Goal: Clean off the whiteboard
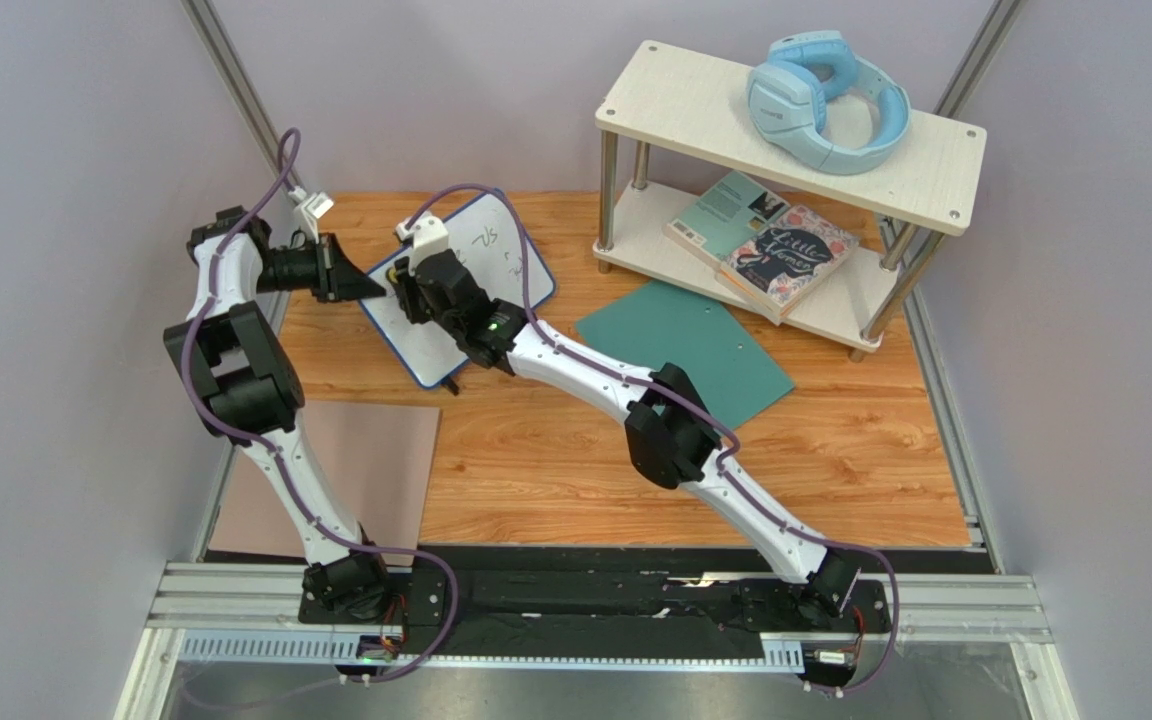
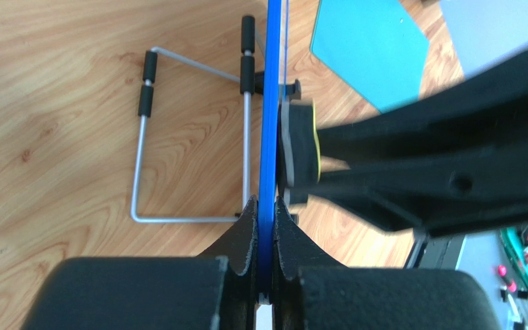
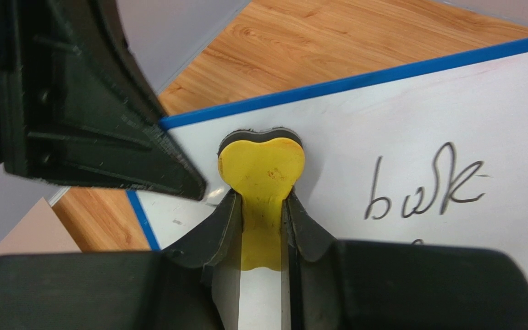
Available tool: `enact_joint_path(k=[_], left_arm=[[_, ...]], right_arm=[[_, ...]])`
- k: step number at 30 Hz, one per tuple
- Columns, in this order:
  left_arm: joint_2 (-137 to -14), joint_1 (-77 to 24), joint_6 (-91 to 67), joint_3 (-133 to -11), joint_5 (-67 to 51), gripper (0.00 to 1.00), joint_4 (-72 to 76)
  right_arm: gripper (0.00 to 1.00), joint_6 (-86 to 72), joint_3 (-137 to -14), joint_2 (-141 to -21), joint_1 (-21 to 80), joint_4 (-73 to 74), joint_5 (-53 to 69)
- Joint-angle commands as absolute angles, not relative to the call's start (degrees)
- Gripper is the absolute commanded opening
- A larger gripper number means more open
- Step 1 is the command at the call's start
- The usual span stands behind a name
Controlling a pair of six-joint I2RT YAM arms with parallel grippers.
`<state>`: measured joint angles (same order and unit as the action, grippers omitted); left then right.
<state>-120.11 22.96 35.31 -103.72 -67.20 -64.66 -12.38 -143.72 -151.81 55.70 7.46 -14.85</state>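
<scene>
- Task item: whiteboard (image 1: 504,255) stands at far-L of the wood table (image 1: 567,450), propped at a tilt on a wire stand (image 2: 138,165) w/ black sleeves. Blue rim all round.
- L gripper (image 2: 265,206): fingers pressed together on the board's blue rim, pinching it. In the L wrist view the board runs edge-on between the 2 fingers.
- R gripper (image 3: 260,199): clamped on a yellow eraser (image 3: 261,165), gripping its narrow stem. The wider head sticks out past the fingertips.
- Eraser's dark felt side faces the board and sits right at the white face, near the spot the L gripper pinches. No clear gap seen from the L wrist.
- Black handwriting (image 3: 425,189) on the board, to the R of the eraser in the R wrist view, not wiped.
- Teal sheet (image 1: 687,353) lies flat on the table beside the board on its R, apart from it.
- Brownish-pink mat (image 1: 372,450) at near-L, beside the L arm.
- 2-tier shelf (image 1: 793,120) at far-R, w/ blue headphones (image 1: 826,102) on top and books (image 1: 763,248) on the lower tier.
</scene>
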Motion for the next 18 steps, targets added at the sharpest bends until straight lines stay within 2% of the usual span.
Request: enact_joint_path(k=[1, 10, 18], left_arm=[[-118.65, 22.32, 49.46, -105.99, -63.55, 0.00, -75.84], [-118.56, 22.32, 50.54, -107.40, -64.25, 0.00, -79.28], [-119.09, 21.89, 48.78, -109.25, -64.95, 0.00, -79.63]], right_arm=[[0.00, -14.67, -144.93, -153.81, 49.31, 10.72, -20.82], [0.00, -13.19, -143.36, -153.02, 48.25, 13.10, -20.57], [0.00, -4.40, -139.92, -151.96, 55.80, 12.83, -22.15]])
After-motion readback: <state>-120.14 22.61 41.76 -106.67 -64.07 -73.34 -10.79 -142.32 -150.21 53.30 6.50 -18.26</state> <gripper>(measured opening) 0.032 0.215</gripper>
